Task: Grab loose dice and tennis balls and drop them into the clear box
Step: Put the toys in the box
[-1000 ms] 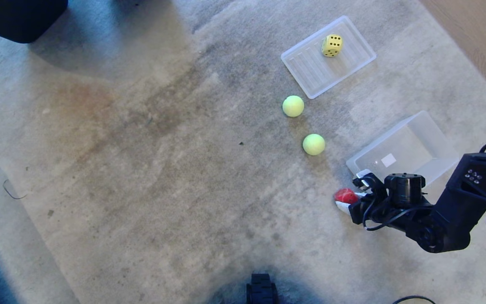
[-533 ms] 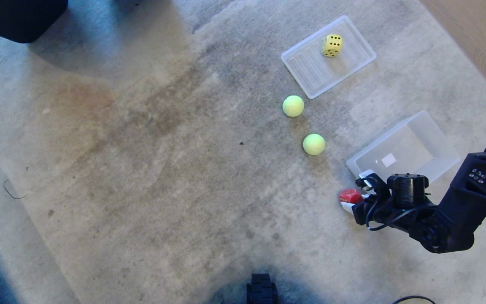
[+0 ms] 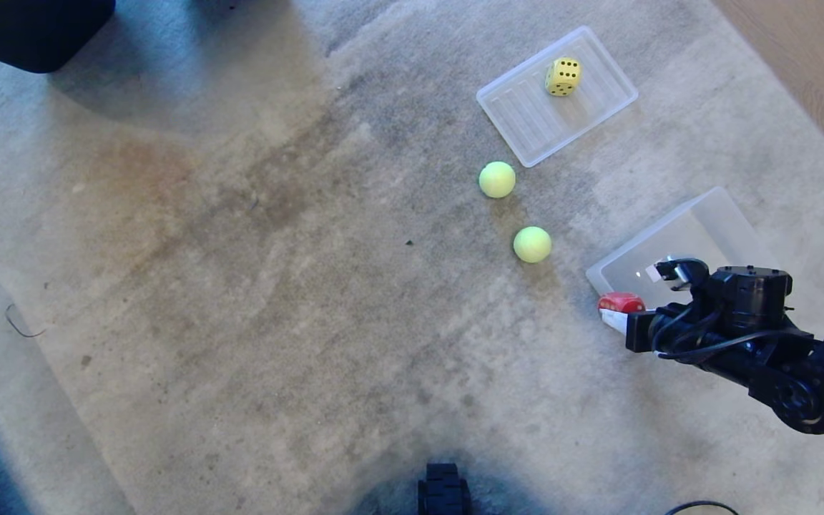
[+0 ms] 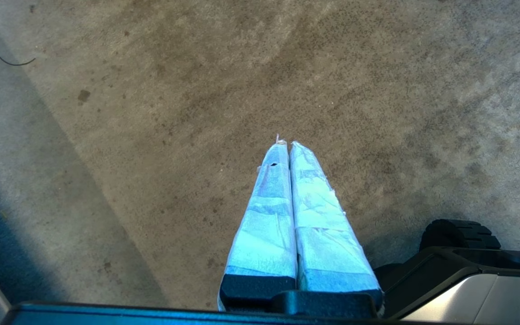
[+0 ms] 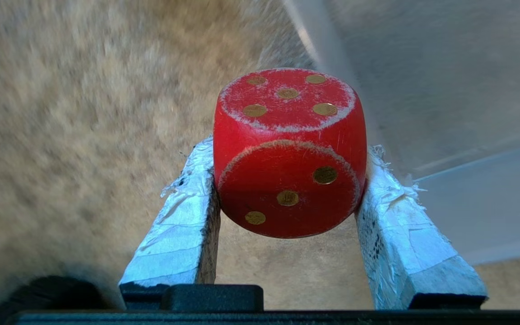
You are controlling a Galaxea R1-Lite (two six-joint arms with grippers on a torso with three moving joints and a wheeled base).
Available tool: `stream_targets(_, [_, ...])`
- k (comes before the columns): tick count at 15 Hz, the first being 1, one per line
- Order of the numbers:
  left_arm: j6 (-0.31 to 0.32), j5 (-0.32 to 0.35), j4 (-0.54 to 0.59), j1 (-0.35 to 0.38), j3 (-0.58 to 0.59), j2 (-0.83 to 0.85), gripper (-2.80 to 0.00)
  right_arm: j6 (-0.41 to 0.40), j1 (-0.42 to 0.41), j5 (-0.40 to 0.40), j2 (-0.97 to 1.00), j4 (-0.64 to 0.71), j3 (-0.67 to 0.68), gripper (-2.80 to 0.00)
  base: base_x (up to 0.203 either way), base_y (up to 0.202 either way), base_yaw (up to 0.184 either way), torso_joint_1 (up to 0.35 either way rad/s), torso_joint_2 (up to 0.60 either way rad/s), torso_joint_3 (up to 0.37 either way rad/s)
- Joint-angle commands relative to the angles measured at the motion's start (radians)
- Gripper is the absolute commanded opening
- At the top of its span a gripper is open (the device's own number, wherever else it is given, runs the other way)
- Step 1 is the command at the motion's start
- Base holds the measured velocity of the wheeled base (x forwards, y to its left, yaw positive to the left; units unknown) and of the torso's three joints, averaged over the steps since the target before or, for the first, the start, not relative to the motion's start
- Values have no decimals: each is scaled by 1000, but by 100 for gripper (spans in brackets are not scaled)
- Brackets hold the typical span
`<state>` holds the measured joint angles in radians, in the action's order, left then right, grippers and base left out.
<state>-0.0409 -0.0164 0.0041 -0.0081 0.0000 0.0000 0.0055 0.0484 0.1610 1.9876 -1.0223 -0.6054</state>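
My right gripper [image 3: 634, 293] is shut on a red die [image 3: 621, 302] and holds it off the carpet at the near left corner of the clear box [image 3: 655, 232]. In the right wrist view the red die [image 5: 289, 153] sits clamped between both taped fingers, with the clear box [image 5: 445, 90] just beyond it. Two tennis balls [image 3: 497, 179] [image 3: 532, 244] lie on the carpet to the left of the box. A yellow die [image 3: 563, 76] rests on the flat ribbed lid [image 3: 526, 118] farther away. My left gripper [image 4: 289, 144] hangs shut over bare carpet.
A dark object [image 3: 26, 28] fills the far left corner. Wooden floor [image 3: 812, 57] borders the carpet at the far right. A thin dark wire [image 3: 22, 325] lies on the carpet at the left. Part of my base [image 3: 444, 493] shows at the near edge.
My right gripper has risen with the red die and moved right and farther away, from the carpet up to the box's near corner. The balls, yellow die and left arm have not moved.
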Motion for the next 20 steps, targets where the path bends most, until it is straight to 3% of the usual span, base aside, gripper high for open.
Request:
stream_targets(1, [-1,0,0,0,0,0,-280,13,-28,-5,-79,-4,22,-280,0,0,0,0,0,0])
stream_targets(6, [-1,0,0,0,0,0,-280,34,-138,-40,-50,15,19,-280,0,0,0,0,0,0])
stream_targets(9, [-1,0,0,0,0,0,-280,81,-159,-50,-30,0,1,-280,0,0,0,0,0,0])
stream_targets(10, [-1,0,0,0,0,0,-280,109,-158,-51,-22,-17,0,0,0,0,0,0,0,0])
stream_targets(15, [-1,0,0,0,0,0,-280,142,-154,-58,-57,-34,37,0,0,0,0,0,0,0])
stream_targets(20, [-1,0,0,0,0,0,-280,162,-152,-49,-277,-26,254,0,0,0,0,0,0,0])
